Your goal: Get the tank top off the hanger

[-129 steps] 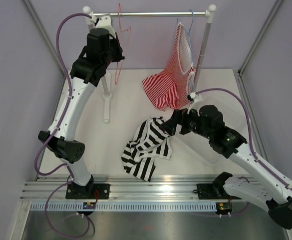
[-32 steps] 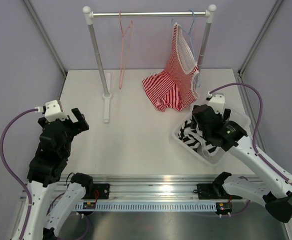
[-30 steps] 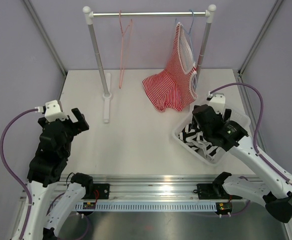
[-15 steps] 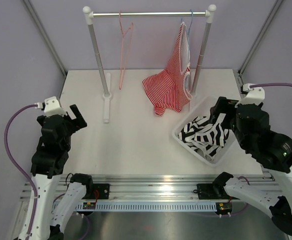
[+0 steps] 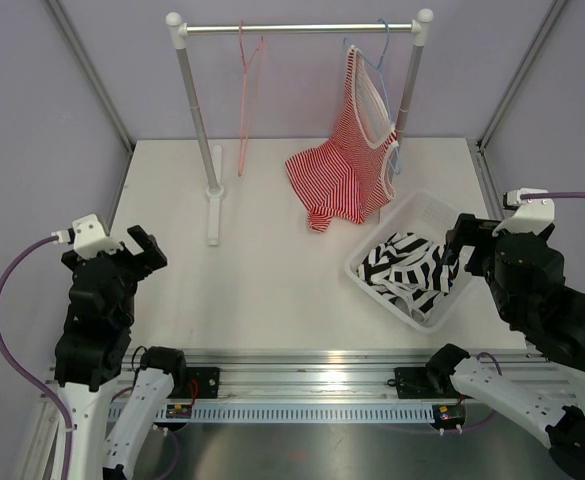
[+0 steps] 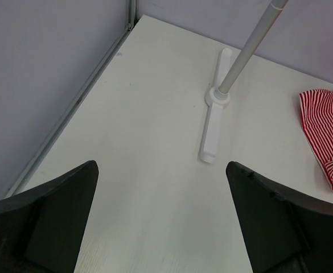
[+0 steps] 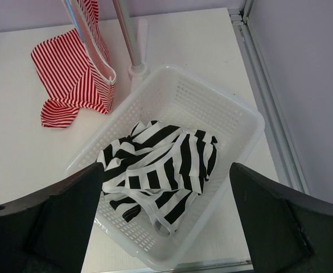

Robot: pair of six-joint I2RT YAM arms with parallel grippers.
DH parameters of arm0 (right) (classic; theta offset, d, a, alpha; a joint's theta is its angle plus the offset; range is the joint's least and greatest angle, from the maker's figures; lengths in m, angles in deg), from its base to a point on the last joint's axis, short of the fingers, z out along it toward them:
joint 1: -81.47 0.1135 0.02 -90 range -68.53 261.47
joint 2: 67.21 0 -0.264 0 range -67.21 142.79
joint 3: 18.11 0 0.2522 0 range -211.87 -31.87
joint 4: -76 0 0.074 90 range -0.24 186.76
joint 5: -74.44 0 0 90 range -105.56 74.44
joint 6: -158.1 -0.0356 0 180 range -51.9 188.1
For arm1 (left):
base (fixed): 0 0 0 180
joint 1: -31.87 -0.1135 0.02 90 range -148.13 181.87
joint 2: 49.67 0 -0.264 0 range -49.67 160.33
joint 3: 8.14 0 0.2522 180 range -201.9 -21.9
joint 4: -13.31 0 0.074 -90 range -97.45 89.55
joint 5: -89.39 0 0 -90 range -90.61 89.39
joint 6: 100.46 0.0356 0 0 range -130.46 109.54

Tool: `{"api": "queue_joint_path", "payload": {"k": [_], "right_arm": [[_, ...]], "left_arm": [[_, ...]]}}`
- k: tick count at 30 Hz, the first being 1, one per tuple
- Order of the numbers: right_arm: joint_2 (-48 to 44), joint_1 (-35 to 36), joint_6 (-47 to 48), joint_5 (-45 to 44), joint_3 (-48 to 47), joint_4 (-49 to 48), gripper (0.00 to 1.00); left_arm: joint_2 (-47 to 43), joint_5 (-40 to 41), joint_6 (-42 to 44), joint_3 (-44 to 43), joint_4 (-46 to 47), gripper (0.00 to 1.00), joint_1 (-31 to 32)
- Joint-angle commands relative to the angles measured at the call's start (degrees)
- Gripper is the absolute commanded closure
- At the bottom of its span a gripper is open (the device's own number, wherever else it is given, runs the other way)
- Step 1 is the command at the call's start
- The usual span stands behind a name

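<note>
The black-and-white striped tank top [image 5: 412, 266] lies crumpled in a white basket [image 5: 429, 207] at the right of the table; the right wrist view shows the tank top [image 7: 155, 162] filling the basket's [image 7: 241, 116] near half. The pink hanger [image 5: 244, 92] hangs bare on the rail, left of centre. My right gripper [image 5: 464, 245] hovers open just right of the basket, holding nothing; from the wrist, the gripper [image 7: 166, 168] looks down on the top. My left gripper [image 5: 144, 247] is open and empty over the table's left side, and its wrist view [image 6: 161, 166] shows only bare table between the fingers.
A red-and-white thin-striped top [image 5: 344, 172] hangs from a pale blue hanger [image 5: 377, 50] at the rail's right end, its hem resting on the table. The rack's rail [image 5: 302, 28] spans the back; its left post and foot [image 6: 214, 128] stand ahead of my left gripper. Purple walls close in both sides.
My right arm has lifted out of the basket and drawn back to the right, leaving the tank top inside. My left arm has pulled back far toward the near edge. The red top swayed.
</note>
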Motion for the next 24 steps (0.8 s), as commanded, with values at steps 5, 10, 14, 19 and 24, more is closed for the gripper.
{"api": "queue_joint_path", "payload": {"k": [5,10,14,19,24], "right_arm": [[-3.96,-0.11,2.21,0.67,2.48,-4.05,0.01],[-3.96,-0.11,1.86,1.37,2.66,-3.78,0.00],[-4.31,-0.20,0.89,1.28,3.54,-4.13,0.00],[-4.49,-0.11,0.37,1.90,4.59,-4.49,0.00],[-3.79,-0.11,0.19,2.51,4.68,-4.05,0.01]], "left_arm": [[-2.09,-0.72,-0.51,2.16,2.60,0.01,-0.19],[-2.18,-1.25,-0.51,2.07,2.69,0.01,-0.19],[-3.23,-3.36,-0.07,2.34,3.74,0.01,-0.27],[-3.41,-3.27,0.02,1.72,3.48,0.01,-0.19],[-3.24,-3.27,0.02,1.37,3.39,0.01,-0.19]]}}
